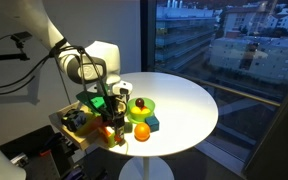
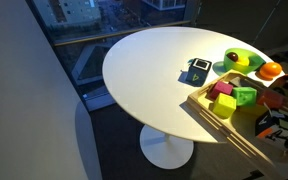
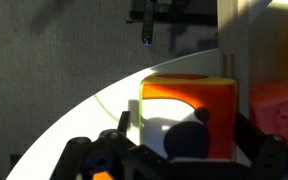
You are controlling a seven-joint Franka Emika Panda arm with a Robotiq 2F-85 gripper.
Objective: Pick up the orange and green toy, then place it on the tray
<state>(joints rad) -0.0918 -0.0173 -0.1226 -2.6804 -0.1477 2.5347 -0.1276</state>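
Observation:
In the wrist view an orange toy [image 3: 184, 95] with a yellow-green edge and a white face fills the middle, with the gripper's shadow on it. My gripper [image 3: 184, 140] is open, one finger on each side of the toy, with a small gap at both sides. In an exterior view the gripper [image 1: 110, 124] is low at the near end of the wooden-rimmed tray [image 1: 68, 123], at the table's edge. The toy itself is hard to make out there. The tray [image 2: 222, 118] also shows in the other exterior view, holding pink and green blocks.
A yellow-green dish [image 1: 141, 104] with a red fruit, an orange ball [image 1: 141, 131] and a small teal box [image 1: 153, 122] stand beside the tray on the round white table [image 1: 184, 100]. Dish [image 2: 242, 60], ball [image 2: 272, 70] and box [image 2: 198, 70] show in both exterior views.

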